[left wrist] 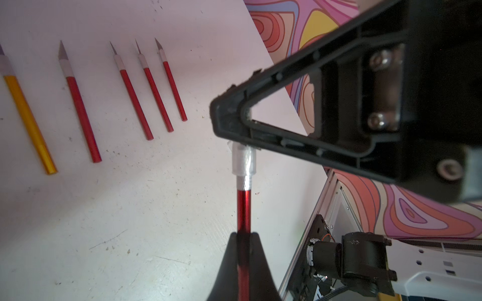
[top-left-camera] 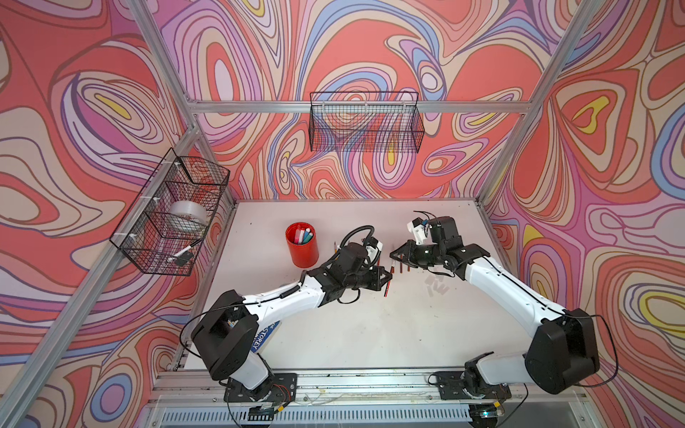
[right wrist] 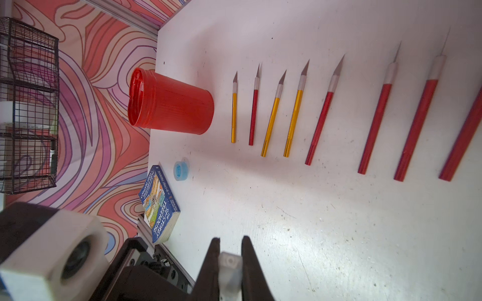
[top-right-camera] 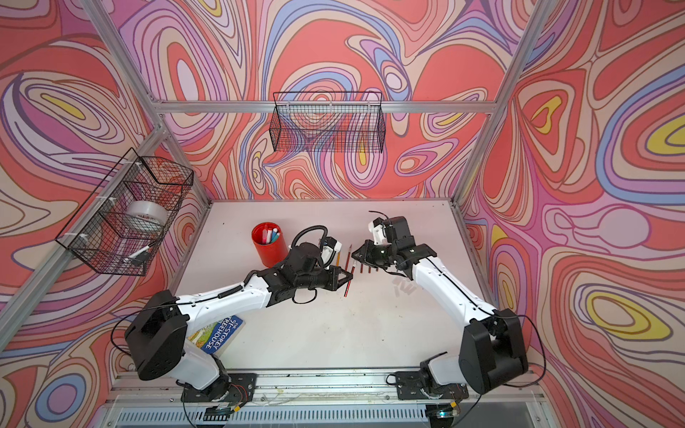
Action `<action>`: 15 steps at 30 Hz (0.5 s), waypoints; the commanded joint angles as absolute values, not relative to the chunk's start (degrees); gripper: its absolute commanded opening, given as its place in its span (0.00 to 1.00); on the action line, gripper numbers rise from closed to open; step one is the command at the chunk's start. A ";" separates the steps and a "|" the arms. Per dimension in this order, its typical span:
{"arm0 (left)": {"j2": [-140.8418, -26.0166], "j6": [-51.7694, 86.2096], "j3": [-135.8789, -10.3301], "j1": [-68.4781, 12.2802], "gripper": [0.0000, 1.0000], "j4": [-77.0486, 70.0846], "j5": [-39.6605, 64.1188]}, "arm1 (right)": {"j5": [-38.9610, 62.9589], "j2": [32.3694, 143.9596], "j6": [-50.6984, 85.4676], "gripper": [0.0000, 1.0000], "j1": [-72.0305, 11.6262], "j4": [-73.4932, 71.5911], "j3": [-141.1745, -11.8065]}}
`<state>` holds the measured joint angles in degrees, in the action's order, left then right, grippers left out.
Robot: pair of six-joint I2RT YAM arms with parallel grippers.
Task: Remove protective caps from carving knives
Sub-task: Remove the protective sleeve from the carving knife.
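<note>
Near the cup (top-left-camera: 304, 255), left gripper (left wrist: 243, 237) clamps the stiff knife (left wrist: 243, 208) by its handle; right gripper (right wrist: 230, 241) pinches its cap (right wrist: 229, 265), likely light, slick and friction-fitted.

— What sort of place is this?

— A robot test cell in a lab. The left arm (top-left-camera: 281, 296) and right arm (top-left-camera: 496, 281) are bolted to a metal rail (top-left-camera: 370, 381) at the edge of a white table (top-left-camera: 370, 333), well behind the left pincer (top-left-camera: 389, 276) and right pincer (top-left-camera: 392, 255).

— And the walls?

— Printed swirly panels (top-left-camera: 74, 111) on a bare aluminium frame (top-left-camera: 259, 106). One wire basket (top-left-camera: 365, 122) hangs well beyond both pincers. A red cup (top-left-camera: 302, 252) of markers (top-left-camera: 302, 235) stands near the left pincer, and a book (top-right-camera: 218, 333) lies back by that arm's base.
</note>
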<state>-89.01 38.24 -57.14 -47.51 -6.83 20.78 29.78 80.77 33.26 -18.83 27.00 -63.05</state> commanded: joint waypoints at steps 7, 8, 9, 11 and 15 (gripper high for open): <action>-89.01 39.11 -53.89 -47.73 0.00 -7.28 22.62 | 27.43 86.32 32.02 0.00 -15.56 26.88 -71.02; -89.10 39.08 -53.88 -47.74 0.00 -7.27 22.76 | 27.80 86.75 32.09 0.00 -15.35 26.89 -71.41; -89.29 39.10 -53.88 -47.74 0.00 -7.29 22.77 | 28.13 87.11 32.11 0.00 -15.06 26.81 -71.82; -89.71 39.11 -53.87 -47.78 0.00 -7.56 23.05 | 28.53 87.78 32.17 0.00 -14.56 26.79 -72.39; -90.69 39.26 -54.05 -47.79 0.00 -8.09 23.70 | 29.22 88.49 32.43 0.00 -13.18 26.72 -73.34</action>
